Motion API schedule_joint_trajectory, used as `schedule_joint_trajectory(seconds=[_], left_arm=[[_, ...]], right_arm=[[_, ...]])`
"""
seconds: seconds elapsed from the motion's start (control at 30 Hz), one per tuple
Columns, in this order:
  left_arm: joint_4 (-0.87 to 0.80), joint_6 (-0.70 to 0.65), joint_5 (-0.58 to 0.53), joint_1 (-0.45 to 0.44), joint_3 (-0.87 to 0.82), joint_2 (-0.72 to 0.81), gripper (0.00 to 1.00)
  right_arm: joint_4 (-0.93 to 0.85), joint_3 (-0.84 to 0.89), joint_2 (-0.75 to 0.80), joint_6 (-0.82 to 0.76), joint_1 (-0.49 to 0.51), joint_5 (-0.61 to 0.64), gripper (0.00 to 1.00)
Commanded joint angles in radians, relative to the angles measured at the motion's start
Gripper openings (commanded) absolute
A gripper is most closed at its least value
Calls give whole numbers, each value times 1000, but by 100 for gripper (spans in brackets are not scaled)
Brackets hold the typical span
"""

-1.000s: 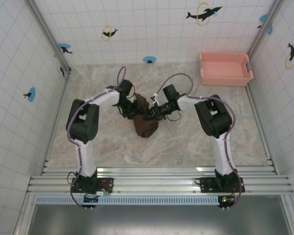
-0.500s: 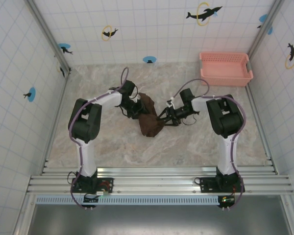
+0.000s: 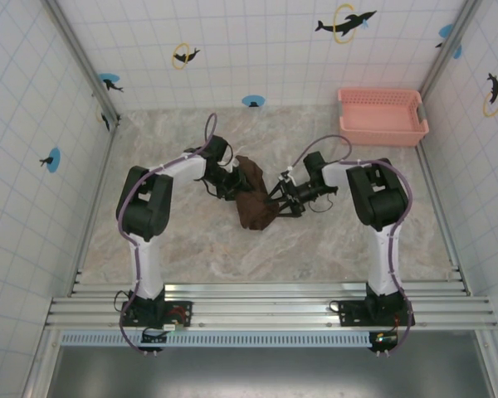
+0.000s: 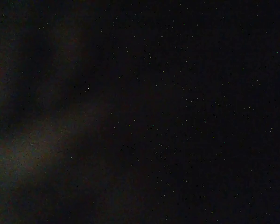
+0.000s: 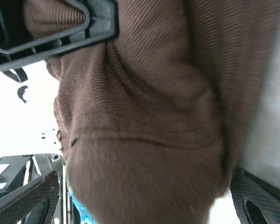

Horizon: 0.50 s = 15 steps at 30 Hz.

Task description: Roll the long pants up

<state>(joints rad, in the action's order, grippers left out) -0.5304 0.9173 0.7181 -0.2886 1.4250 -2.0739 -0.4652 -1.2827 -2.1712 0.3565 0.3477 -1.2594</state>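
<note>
Right gripper [image 3: 276, 199]: stands wide open and clamps nothing. Meets the brown ribbed-fabric long pants [image 3: 253, 201], bunched into a lumpy bundle, on the edge that faces the pink rectangular plastic basket [image 3: 380, 133]. Confirmed from the right wrist camera: textured black fingers [image 5: 23, 200] sit at the two lower corners, well apart, with brown cloth [image 5: 144, 130] bulging between them and no pinch on it.

Left gripper [image 3: 230, 184]: presses into the opposite edge of the bundle, the side turned away from the basket. Cannot tell how far the jaws stand apart, since the fingertips are buried in cloth from above and the left wrist camera is near-black and too dim to read.

Black plastic bar [image 5: 60, 28]: crosses the cloth at the upper left of the right wrist view and touches the fabric. It belongs to the left arm.

Long pants, condition: gathered and creased, with one seam line running across the fold; a loose heap, not a tight roll. Position: on the marbled grey-beige tabletop [image 3: 332, 240], left of the basket and nearer to the arm bases than it, well apart from it. Held by the left gripper only, with the right one open at the other side.

Basket: upright on the same tabletop.
</note>
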Motion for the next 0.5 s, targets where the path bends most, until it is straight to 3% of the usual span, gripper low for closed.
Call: schedule_joint_trajectory(seconds=[0.0, 0.47], left_arm=[[11, 16, 14, 2, 31, -25, 0], [4, 57, 143, -33, 57, 65, 0]], right_arm=[[-57, -24, -53, -33, 26, 56, 97], [-130, -264, -157, -44, 50, 53, 97]])
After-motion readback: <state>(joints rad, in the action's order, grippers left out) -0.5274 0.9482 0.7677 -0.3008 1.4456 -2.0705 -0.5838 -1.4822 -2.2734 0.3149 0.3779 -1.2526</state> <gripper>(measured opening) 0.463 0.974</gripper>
